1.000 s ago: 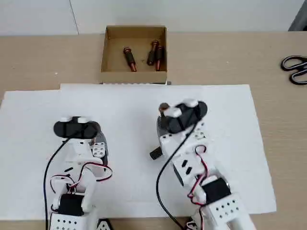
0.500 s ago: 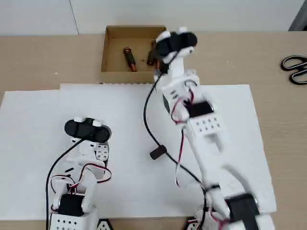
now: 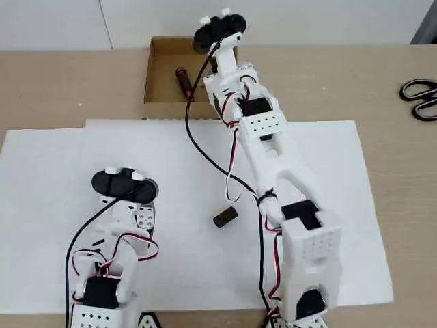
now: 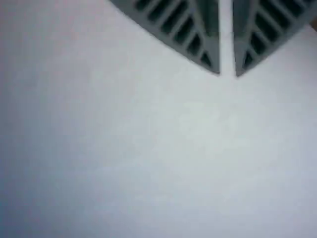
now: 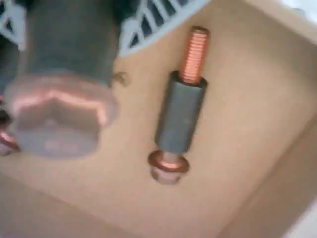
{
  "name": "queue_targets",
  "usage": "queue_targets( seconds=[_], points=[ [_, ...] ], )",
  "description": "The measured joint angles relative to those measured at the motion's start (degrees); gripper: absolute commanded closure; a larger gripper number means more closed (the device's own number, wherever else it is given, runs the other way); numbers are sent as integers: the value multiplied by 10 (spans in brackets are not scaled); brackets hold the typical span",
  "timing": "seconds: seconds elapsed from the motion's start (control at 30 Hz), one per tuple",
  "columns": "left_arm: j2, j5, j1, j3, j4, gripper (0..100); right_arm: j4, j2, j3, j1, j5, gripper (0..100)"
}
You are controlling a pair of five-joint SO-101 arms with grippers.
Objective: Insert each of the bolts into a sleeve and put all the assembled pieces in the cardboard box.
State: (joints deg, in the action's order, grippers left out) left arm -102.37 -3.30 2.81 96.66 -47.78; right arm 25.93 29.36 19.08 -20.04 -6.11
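Cardboard box (image 3: 167,109) walls hem the right fingers (image 5: 148,20), clamped on a sleeved bolt (image 5: 64,89) beside a second sleeved bolt (image 5: 179,114) lying inside; left fingers (image 4: 183,29) closed over open white paper (image 4: 148,158).

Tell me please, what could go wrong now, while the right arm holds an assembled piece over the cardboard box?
1. The held piece hangs close beside the assembled piece lying in the cardboard box. If it is released here, it may strike that one and bounce or roll.
2. The right arm reaches over the box's near wall. Lowering further could perhaps nudge the box.
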Motion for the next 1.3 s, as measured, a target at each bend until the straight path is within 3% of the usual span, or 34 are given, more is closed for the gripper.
queue_targets(
  seconds=[0.17,0.6,0.7,0.8,1.07,1.3],
  points=[
    [0,0,0,0,0,993,0,50,41,-15,-3,853],
    [0,0,-1,0,0,993,54,49,58,-18,-3,866],
    [0,0,-1,0,0,993,114,7,58,-25,-2,888],
    [0,0,-1,0,0,993,203,-52,58,-38,22,994],
    [0,0,-1,0,0,993,477,-127,59,-45,47,995],
    [0,18,-50,0,3,993,647,-135,59,-45,168,995]
  ],
)
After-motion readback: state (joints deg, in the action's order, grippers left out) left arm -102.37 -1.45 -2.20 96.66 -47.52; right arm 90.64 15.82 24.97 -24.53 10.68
